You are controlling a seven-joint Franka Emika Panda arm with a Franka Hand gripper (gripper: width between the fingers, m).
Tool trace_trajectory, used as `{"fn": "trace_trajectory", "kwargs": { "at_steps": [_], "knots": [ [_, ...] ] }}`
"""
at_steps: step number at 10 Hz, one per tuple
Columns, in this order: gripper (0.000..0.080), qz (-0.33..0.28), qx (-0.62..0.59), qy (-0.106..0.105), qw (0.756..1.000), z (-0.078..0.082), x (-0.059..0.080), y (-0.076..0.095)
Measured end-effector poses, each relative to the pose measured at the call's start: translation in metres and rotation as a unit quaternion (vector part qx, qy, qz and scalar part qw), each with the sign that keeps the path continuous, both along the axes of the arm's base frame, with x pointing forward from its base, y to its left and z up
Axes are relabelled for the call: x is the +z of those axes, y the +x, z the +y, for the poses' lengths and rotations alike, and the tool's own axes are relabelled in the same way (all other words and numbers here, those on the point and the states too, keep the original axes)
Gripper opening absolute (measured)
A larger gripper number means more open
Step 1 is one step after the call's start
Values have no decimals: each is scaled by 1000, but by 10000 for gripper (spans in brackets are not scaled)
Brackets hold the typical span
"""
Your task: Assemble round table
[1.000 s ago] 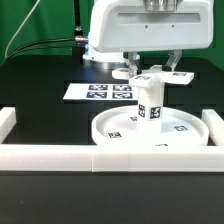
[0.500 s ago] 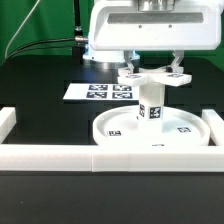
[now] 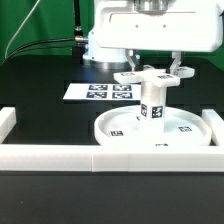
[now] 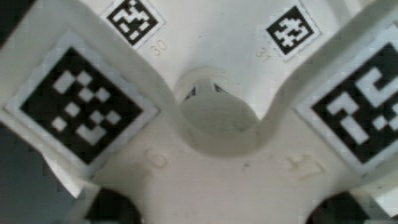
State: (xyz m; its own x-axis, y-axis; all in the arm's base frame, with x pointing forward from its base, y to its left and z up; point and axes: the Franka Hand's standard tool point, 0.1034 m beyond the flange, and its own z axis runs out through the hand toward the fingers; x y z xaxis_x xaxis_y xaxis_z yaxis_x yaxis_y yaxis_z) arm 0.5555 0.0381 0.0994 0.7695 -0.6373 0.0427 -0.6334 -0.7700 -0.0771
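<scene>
The large round disc (image 3: 185, 128) lies flat on the black table. The short post (image 3: 152, 108) stands upright at its centre. The cross-shaped foot piece (image 3: 149, 77) sits on top of the post. My gripper (image 3: 156, 68) reaches down from above and is shut on the foot piece, one finger on each side of it. In the wrist view the foot piece (image 4: 217, 115) fills the frame, with its tagged arms spreading out and the post below showing between two of them in the middle. My gripper (image 4: 217, 205) shows there only as dark fingertips (image 4: 111, 206) at the frame's edge.
The marker board (image 3: 103, 92) lies behind the disc towards the exterior view's left. White border rails run along the front (image 3: 90, 155), with ends at the left (image 3: 8, 120) and right (image 3: 214, 118). Cables hang at the back left.
The gripper and the foot piece have turned together on top of the post; the cross arms now point in different directions. The disc and post have stayed in place.
</scene>
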Motion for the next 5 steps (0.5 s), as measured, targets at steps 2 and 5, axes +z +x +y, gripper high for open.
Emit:
{"fn": "trace_trajectory", "kwargs": {
  "at_steps": [2,5],
  "knots": [
    [442,1,-51,9,999,0,1,1],
    [443,3,-131,20,991,0,1,1]
  ]
}}
